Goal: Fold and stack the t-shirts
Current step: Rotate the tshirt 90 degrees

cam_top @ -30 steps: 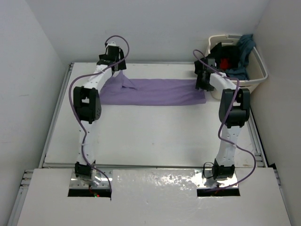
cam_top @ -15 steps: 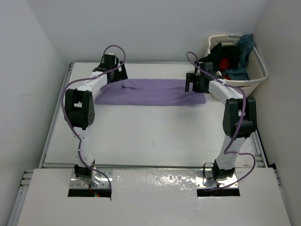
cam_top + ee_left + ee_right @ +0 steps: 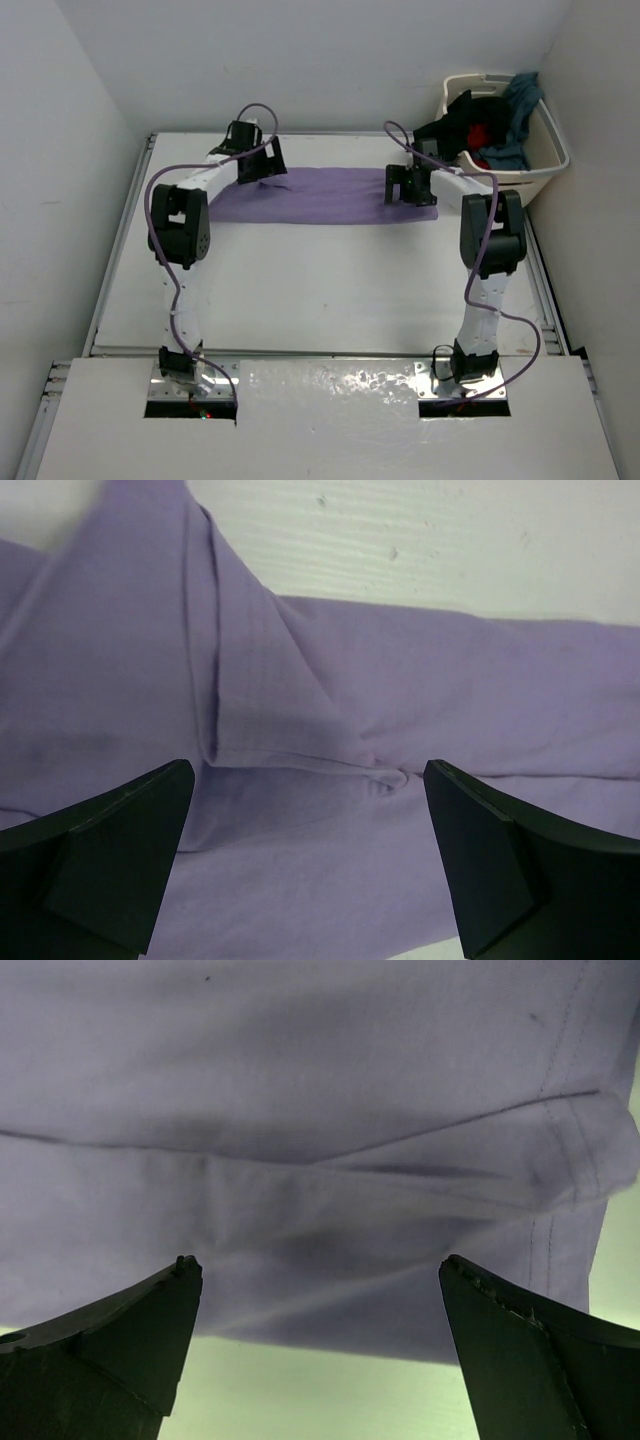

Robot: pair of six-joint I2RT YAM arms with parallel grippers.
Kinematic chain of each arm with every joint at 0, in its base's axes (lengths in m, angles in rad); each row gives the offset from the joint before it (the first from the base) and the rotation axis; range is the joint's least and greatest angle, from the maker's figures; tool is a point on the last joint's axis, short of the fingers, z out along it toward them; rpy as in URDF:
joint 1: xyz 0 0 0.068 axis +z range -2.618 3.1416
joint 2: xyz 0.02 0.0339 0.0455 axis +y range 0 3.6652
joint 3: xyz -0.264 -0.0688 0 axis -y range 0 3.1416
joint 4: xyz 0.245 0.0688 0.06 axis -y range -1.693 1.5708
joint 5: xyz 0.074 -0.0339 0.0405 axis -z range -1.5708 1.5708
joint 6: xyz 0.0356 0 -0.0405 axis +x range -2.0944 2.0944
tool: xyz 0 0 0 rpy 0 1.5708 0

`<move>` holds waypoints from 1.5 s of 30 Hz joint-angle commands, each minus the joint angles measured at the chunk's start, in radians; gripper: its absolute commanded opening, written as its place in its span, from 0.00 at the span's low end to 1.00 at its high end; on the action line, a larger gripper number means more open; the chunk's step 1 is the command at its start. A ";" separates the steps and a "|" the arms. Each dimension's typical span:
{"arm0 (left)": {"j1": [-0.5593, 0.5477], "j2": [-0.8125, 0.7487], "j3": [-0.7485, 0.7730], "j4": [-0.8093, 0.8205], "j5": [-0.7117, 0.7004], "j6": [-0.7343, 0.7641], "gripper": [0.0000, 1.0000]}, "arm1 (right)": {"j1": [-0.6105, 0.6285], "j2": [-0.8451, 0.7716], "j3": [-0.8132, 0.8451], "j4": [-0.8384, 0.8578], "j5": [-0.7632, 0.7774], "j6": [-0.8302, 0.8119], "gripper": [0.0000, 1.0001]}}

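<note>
Your lavender shirt point(image 3: 330, 195) lies flat along the far side of the desk point(image 3: 320, 290), folded into a long band with a few creases. The black shirt point(image 3: 460, 106), red shirt point(image 3: 481, 133) and teal shirt point(image 3: 520, 100) sit crumpled together in the basket point(image 3: 553, 150), far right.

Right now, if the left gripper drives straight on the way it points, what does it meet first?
The lavender t-shirt. The left gripper, jaws open, points down at a puckered fold in the cloth, which lies on the table. Nothing shows in between, though the gap is hard to judge.
</note>
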 commanded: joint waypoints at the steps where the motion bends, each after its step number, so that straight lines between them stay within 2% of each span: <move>1: -0.032 -0.013 -0.006 0.031 0.025 -0.009 1.00 | -0.003 0.027 0.065 0.014 0.013 0.011 0.99; 13: -0.039 0.043 0.036 -0.006 0.007 -0.026 1.00 | -0.009 0.034 0.051 0.019 0.024 0.014 0.99; 20: -0.041 -0.020 -0.043 0.008 -0.148 -0.041 1.00 | -0.014 0.037 0.039 0.020 0.024 0.014 0.99; 27: -0.015 0.056 -0.026 -0.046 -0.237 -0.075 1.00 | -0.035 0.037 0.014 0.002 0.050 0.003 0.99; 30: -0.001 0.075 -0.047 -0.012 -0.210 -0.097 1.00 | -0.035 0.019 -0.050 0.019 0.040 0.003 0.99; 34: -0.001 0.142 0.006 0.032 -0.158 -0.124 1.00 | -0.009 -0.082 -0.277 0.091 -0.014 0.057 0.99; 37: -0.007 0.222 0.121 0.038 -0.109 -0.135 1.00 | 0.092 -0.205 -0.465 0.120 0.015 0.068 0.99; 40: -0.021 0.319 0.262 0.061 -0.023 -0.144 1.00 | 0.260 -0.345 -0.668 0.153 -0.005 0.146 0.99; 42: -0.051 0.395 0.378 0.073 0.037 -0.143 1.00 | 0.408 -0.410 -0.801 0.186 -0.062 0.248 0.99; 45: -0.108 0.458 0.473 0.115 0.068 -0.143 1.00 | 0.653 -0.492 -0.860 0.236 -0.111 0.316 0.99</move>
